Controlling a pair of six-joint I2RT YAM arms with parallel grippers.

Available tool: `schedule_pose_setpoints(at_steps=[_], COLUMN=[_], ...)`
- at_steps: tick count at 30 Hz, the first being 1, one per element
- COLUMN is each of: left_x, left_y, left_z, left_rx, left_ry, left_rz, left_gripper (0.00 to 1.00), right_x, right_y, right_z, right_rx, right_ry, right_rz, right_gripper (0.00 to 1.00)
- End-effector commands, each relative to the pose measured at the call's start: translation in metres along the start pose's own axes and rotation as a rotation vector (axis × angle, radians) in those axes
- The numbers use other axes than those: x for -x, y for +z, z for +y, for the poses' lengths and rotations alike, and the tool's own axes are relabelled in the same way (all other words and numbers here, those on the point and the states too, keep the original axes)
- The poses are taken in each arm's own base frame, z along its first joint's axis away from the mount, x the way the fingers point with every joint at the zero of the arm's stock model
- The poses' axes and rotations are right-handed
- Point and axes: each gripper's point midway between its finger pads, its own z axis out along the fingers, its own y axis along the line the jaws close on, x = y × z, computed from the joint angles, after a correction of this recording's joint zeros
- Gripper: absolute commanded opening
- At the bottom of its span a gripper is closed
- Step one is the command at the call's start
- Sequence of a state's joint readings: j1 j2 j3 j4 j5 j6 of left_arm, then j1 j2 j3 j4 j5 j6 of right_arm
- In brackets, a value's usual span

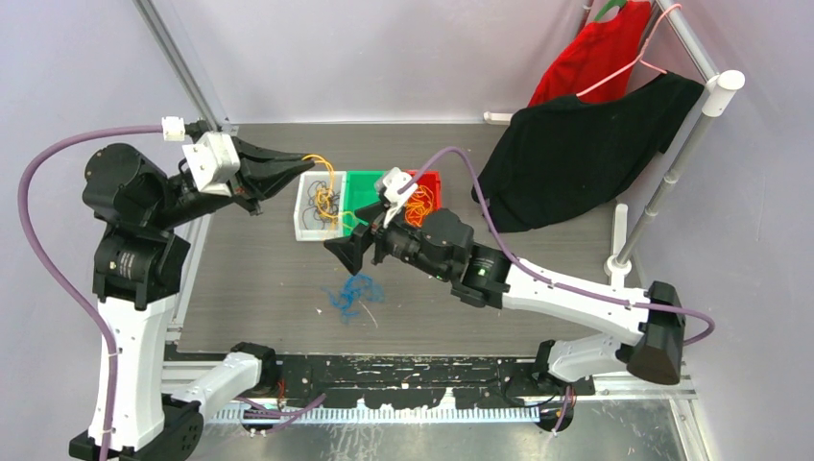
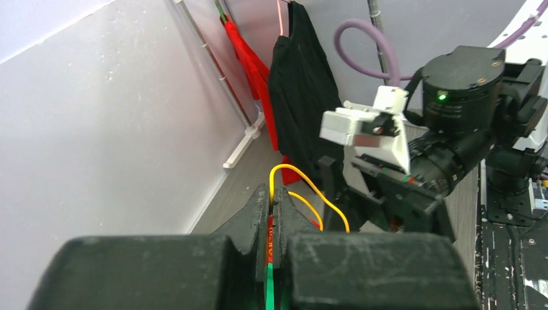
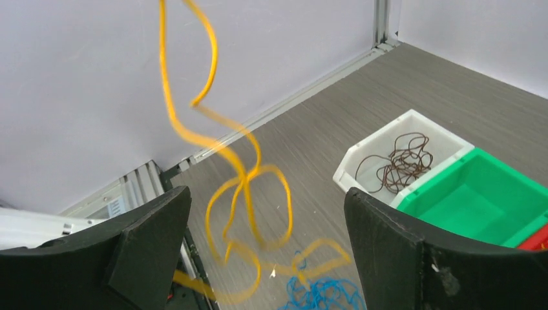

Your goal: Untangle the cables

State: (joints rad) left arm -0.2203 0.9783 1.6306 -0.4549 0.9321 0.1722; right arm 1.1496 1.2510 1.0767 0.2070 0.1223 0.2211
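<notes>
A thin yellow cable (image 1: 324, 181) hangs from my left gripper (image 1: 301, 163), which is raised above the white bin's (image 1: 299, 206) far corner. In the left wrist view that gripper (image 2: 271, 195) is shut on the yellow cable (image 2: 309, 184), which loops out past the tips. My right gripper (image 1: 347, 254) hovers in front of the bins with its fingers wide apart. In its wrist view the yellow cable (image 3: 242, 187) dangles, blurred, between the open fingers (image 3: 161, 219) of my right gripper (image 3: 266, 194), touching neither. A blue cable bundle (image 1: 354, 293) (image 3: 323, 294) lies on the table below. Dark brown cable (image 3: 402, 163) lies in the white bin (image 3: 371, 145).
A green bin (image 1: 365, 187) (image 3: 478, 200) and a red bin (image 1: 429, 178) holding orange strands (image 1: 419, 206) stand beside the white one. A black garment (image 1: 576, 158) and a red one (image 1: 595, 58) hang from a rack (image 1: 672, 163) at the back right.
</notes>
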Motion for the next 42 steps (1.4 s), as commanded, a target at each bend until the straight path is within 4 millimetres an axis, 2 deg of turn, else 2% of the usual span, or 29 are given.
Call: schedule_pose_setpoints(at_steps=[1, 4, 5, 6, 9, 11, 12, 14, 15, 17, 20, 21, 23, 26, 31, 37, 42], left_x=[0.006, 0.007, 0.008, 0.008, 0.003, -0.008, -0.015, -0.034, -0.046, -0.074, -0.118, -0.132, -0.155, -0.172, -0.175, -0.174, -0.169], left_y=[-0.005, -0.006, -0.006, -0.006, -0.006, -0.007, -0.008, -0.01, -0.012, -0.017, -0.027, -0.032, -0.042, -0.054, -0.058, -0.059, -0.058], left_z=[-0.012, -0.014, -0.013, -0.012, -0.009, -0.007, -0.005, 0.001, 0.003, 0.0, -0.014, -0.02, -0.025, -0.023, -0.029, -0.034, -0.035], left_rx=[-0.029, -0.032, -0.027, -0.024, -0.007, 0.011, 0.027, 0.07, 0.094, 0.096, 0.059, 0.032, 0.018, 0.048, 0.052, 0.038, 0.031], left_ry=[0.007, 0.004, 0.005, 0.006, 0.006, -0.002, -0.012, -0.039, -0.056, -0.094, -0.192, -0.21, -0.233, -0.216, -0.222, -0.235, -0.221], left_rz=[-0.016, -0.017, -0.018, -0.017, -0.001, 0.03, 0.054, 0.112, 0.147, 0.232, 0.396, 0.458, 0.565, 0.641, 0.646, 0.644, 0.621], left_gripper=[0.0, 0.0, 0.0, 0.0, 0.0, 0.0, 0.0, 0.02, 0.09, 0.24, 0.66, 0.75, 0.83, 0.87, 0.87, 0.87, 0.86], right_x=[0.042, 0.044, 0.046, 0.049, 0.053, 0.058, 0.06, 0.063, 0.065, 0.066, 0.059, 0.054, 0.042, 0.019, -0.023, -0.063, -0.076], right_y=[0.021, 0.038, 0.041, 0.045, 0.05, 0.048, 0.046, 0.037, 0.031, 0.02, 0.008, 0.005, -0.001, -0.008, -0.018, -0.028, -0.043], right_z=[0.006, -0.004, -0.004, -0.003, -0.004, -0.02, -0.033, -0.063, -0.079, -0.111, -0.152, -0.163, -0.184, -0.216, -0.25, -0.268, -0.28], right_rx=[0.011, -0.05, -0.053, -0.042, -0.017, -0.045, -0.074, -0.13, -0.158, -0.214, -0.302, -0.328, -0.392, -0.5, -0.636, -0.748, -0.859], right_ry=[-0.055, -0.064, -0.069, -0.07, -0.045, 0.005, 0.036, 0.101, 0.135, 0.184, 0.198, 0.193, 0.175, 0.147, 0.115, 0.165, 0.183], right_rz=[-0.115, -0.145, -0.152, -0.159, -0.167, -0.166, -0.165, -0.167, -0.172, -0.172, -0.125, -0.097, -0.031, 0.07, 0.218, 0.329, 0.365], right_gripper=[0.92, 0.86, 0.8, 0.71, 0.34, 0.11, 0.03, 0.01, 0.01, 0.01, 0.01, 0.01, 0.01, 0.01, 0.01, 0.01, 0.01])
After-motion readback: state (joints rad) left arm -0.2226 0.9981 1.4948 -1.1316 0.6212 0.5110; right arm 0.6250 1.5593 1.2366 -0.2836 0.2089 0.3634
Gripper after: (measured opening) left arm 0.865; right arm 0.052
